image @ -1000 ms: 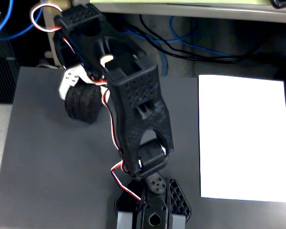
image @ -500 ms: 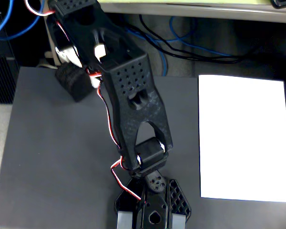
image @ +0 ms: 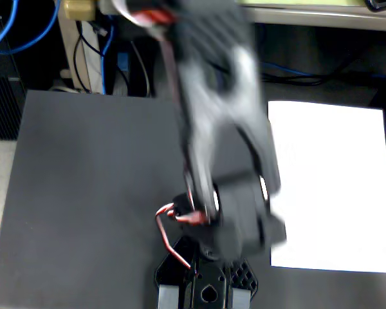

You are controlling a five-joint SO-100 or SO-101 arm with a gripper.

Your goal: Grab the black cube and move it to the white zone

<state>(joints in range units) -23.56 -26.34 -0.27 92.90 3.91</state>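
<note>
While the arm smears across the middle of the fixed view, the rest reads as follows.

Surroundings: a dark grey mat [image: 83, 193] covers most of the table; blue cables [image: 26, 32] and black cables [image: 90, 51] hang along the top edge, beside a pale table leg [image: 71, 51].
White zone: the paper sheet [image: 334, 187] lies flat at the right, on the mat, its left edge partly hidden behind the arm.
In the way: the blurred arm [image: 212, 96] covers the strip between mat centre and sheet.
Black cube: not visible anywhere; whether it sits behind the arm cannot be told.
Arm pose: its base [image: 206, 283] stands at the bottom centre, red wires [image: 174, 219] loop at the lower joint, and the upper body stretches toward the top of the picture.
Claw: too blurred to pick out; spread or pressed together cannot be told.
</note>
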